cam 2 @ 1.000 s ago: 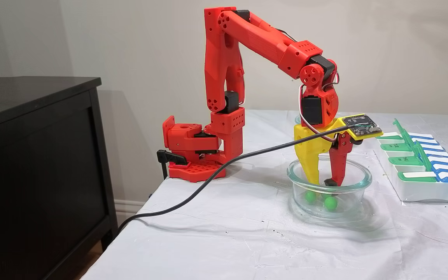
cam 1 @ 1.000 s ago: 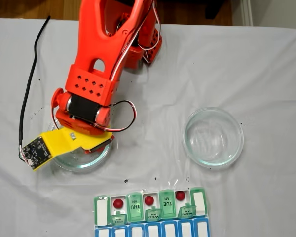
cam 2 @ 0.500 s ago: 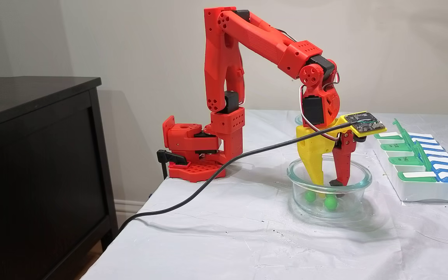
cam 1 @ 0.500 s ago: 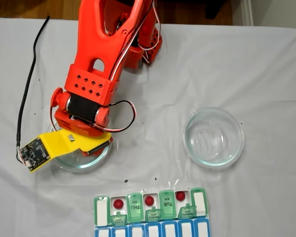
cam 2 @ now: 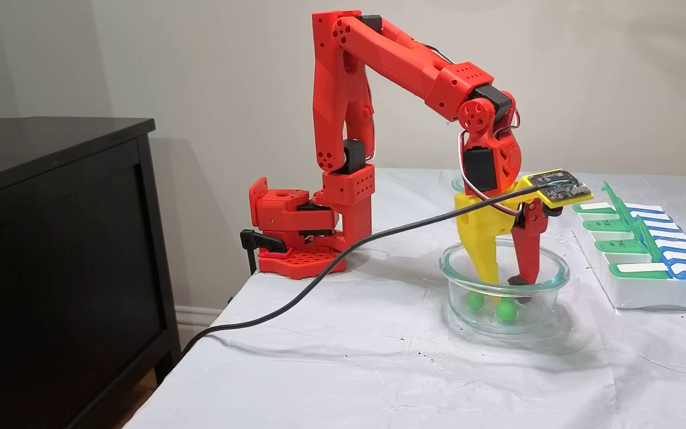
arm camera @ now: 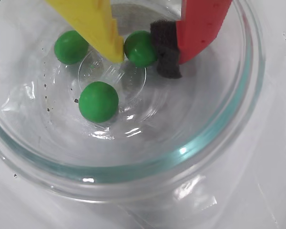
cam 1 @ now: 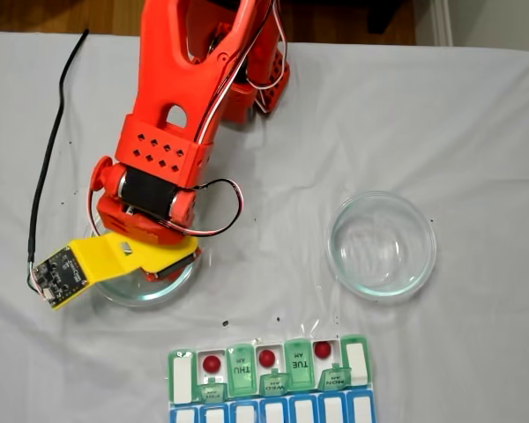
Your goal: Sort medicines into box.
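Upper centre of the wrist view, the yellow-and-red two-finger gripper (arm camera: 140, 55) is nearly closed around one small glossy green ball (arm camera: 140, 48) inside the round clear glass dish (arm camera: 219, 143), foam pad touching; two more lie left. Judged light, hard and slippery, it needs a centred pinch. A fixed view adds three red balls (cam 1: 266, 357) in the green-lidded weekly pill organizer (cam 1: 357, 363) at bottom centre.
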`<action>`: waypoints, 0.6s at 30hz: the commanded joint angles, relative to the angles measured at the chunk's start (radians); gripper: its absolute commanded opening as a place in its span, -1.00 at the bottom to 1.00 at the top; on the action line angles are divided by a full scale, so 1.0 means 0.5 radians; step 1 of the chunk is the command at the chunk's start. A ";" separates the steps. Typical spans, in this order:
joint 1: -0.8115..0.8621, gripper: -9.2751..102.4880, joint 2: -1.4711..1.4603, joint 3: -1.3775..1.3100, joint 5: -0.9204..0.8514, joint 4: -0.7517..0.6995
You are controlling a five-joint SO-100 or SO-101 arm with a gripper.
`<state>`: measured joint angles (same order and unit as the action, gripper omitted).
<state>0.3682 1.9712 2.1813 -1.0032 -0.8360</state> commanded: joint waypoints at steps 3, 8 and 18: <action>-0.003 -0.82 0.043 -0.123 0.015 0.025; -0.012 -0.84 0.064 -0.086 0.015 0.009; -0.025 -0.84 0.454 -0.028 0.083 -0.025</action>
<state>0.3682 2.0003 2.1829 -0.9787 -0.8345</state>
